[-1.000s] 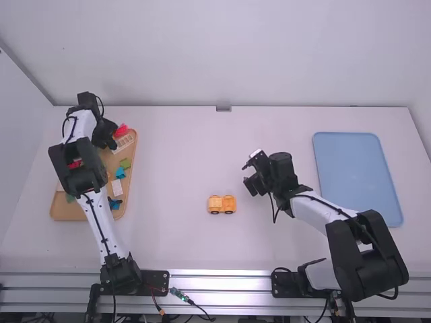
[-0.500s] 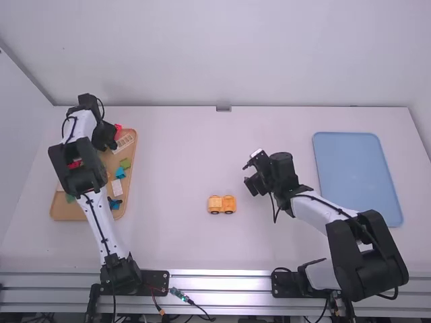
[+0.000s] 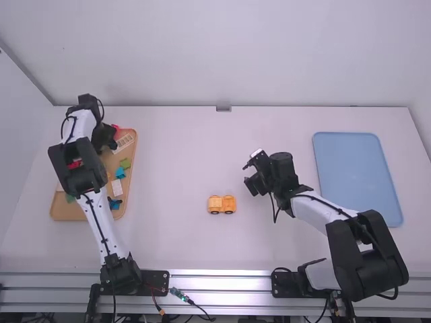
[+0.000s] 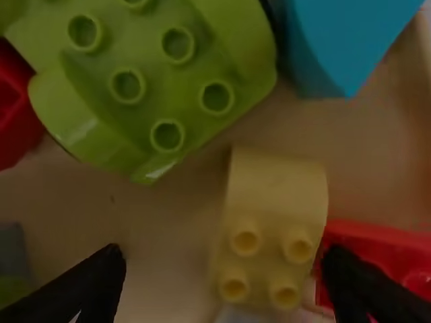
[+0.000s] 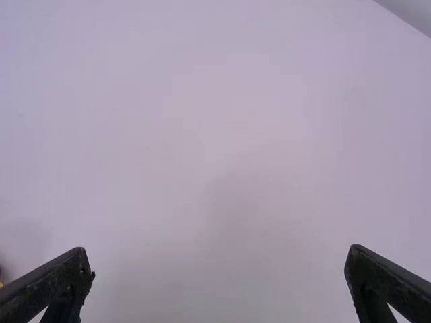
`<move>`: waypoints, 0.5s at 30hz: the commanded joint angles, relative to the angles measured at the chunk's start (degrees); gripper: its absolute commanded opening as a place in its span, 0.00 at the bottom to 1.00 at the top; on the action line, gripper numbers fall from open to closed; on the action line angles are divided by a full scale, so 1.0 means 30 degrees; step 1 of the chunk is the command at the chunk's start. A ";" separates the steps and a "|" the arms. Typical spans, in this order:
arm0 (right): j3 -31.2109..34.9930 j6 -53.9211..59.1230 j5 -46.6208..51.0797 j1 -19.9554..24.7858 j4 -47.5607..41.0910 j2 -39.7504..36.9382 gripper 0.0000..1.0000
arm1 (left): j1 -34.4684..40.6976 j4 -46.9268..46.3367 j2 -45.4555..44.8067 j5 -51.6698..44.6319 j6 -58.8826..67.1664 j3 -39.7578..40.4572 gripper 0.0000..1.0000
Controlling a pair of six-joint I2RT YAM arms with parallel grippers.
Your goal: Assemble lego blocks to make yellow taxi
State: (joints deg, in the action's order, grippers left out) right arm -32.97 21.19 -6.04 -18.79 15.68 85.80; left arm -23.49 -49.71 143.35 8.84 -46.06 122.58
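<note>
Slightly shifted, the left gripper now sits at ten o'clock from the wheeled taxi base, fingers spread around what looks like a curved yellow lego block, a sensible next pick; the right gripper is parted, empty.

The left arm hides part of the tan tray, the left wrist view crops a green block and blurs a yellow block, and the right's edge crops a dark scrap beyond telling.
</note>
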 commanded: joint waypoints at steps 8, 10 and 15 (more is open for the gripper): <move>0.0102 -0.0066 0.0036 0.0029 -0.0015 -0.0253 0.99 | -0.0214 -0.0141 -0.0029 -0.0002 0.1059 -0.0080 0.68; 0.0102 -0.0058 0.0022 0.0029 -0.0022 -0.0253 0.99 | -0.0235 -0.0250 -0.0029 0.0034 0.1023 -0.0080 0.68; 0.0102 -0.0066 0.0029 0.0029 -0.0022 -0.0253 0.99 | -0.0214 -0.0337 -0.0029 0.0034 0.1365 -0.0087 0.45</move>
State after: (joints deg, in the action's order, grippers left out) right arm -32.97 21.08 -6.04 -18.79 15.66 85.80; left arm -23.57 -49.93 143.35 8.64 -43.00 122.58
